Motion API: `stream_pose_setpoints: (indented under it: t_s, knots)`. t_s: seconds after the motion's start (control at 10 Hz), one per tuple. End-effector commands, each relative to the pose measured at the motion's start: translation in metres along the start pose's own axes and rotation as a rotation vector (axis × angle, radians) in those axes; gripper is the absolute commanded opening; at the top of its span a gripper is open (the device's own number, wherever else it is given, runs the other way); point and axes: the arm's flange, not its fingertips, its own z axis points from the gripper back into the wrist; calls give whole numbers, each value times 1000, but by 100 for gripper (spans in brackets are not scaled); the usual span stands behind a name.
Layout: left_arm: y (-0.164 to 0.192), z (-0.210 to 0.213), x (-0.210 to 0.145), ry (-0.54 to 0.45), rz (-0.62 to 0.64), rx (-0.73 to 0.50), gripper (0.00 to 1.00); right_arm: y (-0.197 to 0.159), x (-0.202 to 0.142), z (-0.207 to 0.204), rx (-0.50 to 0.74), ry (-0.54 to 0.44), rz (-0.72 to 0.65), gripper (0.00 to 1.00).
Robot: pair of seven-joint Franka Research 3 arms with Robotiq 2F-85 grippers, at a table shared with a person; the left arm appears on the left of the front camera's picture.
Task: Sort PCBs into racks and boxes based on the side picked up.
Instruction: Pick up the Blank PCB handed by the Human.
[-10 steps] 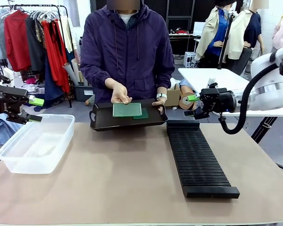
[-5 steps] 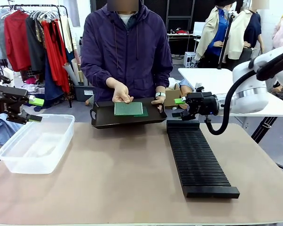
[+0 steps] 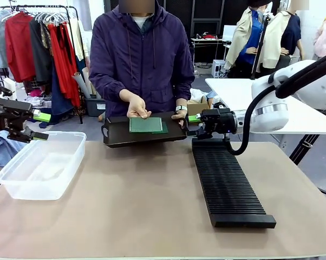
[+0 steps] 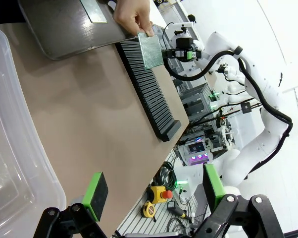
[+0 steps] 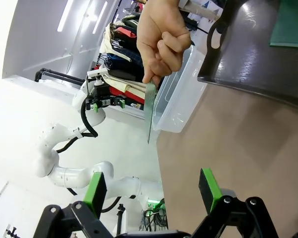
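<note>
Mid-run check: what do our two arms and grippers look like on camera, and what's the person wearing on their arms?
The left arm and right arm are white with rounded joints; a thick black cable runs along the right one. The left gripper and right gripper are black, their fingers tipped with green pads. The person wears purple jacket sleeves and a white wristband.
</note>
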Motion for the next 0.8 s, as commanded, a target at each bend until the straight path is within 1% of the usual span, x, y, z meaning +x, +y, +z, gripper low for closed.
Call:
stream_pose_setpoints:
  t_s: [0.0,0.4,0.7]
  knots:
    - [-2,2,0,0,1,-9,100,-6,15,-19,20,-26,24,100]
    - [-2,2,0,0,1,-9,100,-20,32,-58,36,4,-4,100]
    - [-2,2,0,0,1,-9,100,-30,39,-84,76,16,-23,100]
